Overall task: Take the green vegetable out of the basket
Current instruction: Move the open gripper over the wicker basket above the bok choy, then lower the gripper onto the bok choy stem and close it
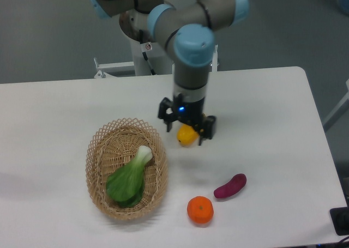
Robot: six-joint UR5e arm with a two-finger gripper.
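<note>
The green vegetable [128, 180] has dark-green leaves and a pale stalk. It lies inside the tan wicker basket [98, 150] at the left front of the table, stalk pointing up and right. My gripper [187, 133] hangs to the right of the basket, outside its rim and well away from the vegetable. Its fingers [166, 117] stand apart, open, well above a yellow fruit [187, 135] on the table.
A purple eggplant [230, 186] and an orange [200, 210] lie on the white table [262, 106] to the front right of the basket. The arm's base stands at the table's back edge.
</note>
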